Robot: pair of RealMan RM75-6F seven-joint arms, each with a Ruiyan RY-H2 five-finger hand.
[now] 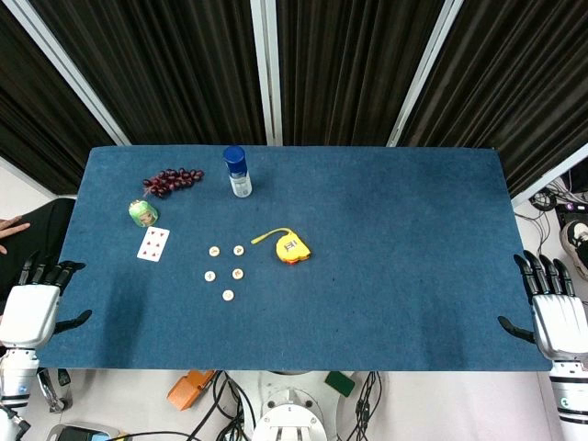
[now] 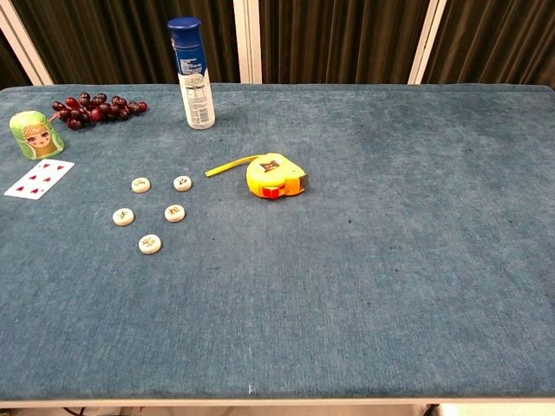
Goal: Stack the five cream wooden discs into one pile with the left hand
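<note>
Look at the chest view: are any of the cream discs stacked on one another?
No: all five cream discs lie singly and apart on the blue table.

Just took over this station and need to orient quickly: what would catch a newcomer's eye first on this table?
The yellow tape measure stands out near the middle of the blue table, its tape tip pulled out to the left. Left of it, five cream wooden discs lie loose and unstacked, and a blue-capped spray bottle stands at the far edge. The left hand and right hand rest open at the table's sides.
</note>
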